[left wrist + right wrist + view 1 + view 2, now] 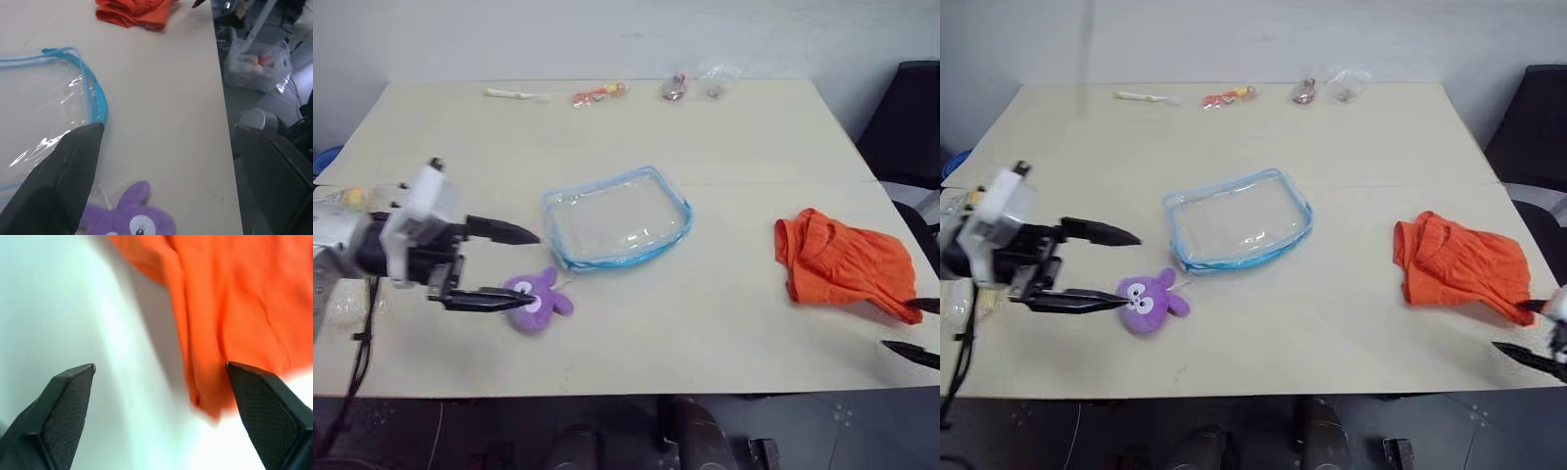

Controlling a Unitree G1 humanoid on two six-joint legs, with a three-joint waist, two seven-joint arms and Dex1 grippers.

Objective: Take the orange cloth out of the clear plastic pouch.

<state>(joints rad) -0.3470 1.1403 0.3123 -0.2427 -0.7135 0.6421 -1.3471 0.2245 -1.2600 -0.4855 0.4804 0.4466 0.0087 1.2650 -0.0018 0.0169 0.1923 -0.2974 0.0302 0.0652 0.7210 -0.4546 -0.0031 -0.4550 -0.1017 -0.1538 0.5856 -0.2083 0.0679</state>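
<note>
A plain indoor workroom, seemingly a robotics test space: a wide pale-beige rectangular table (724, 147) stands against a bare off-white wall (607, 34), with a black office chair (906, 117) at the far right. In the left wrist view, a clear plastic bin of oddments (254, 66) sits among loose cables (234, 29) on the grey floor (298, 78) beside the table.

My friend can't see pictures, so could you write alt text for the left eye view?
An orange cloth lies crumpled on a pale table, apart from an empty clear plastic pouch. The robot's open left gripper hovers beside a purple plush bunny.
</note>
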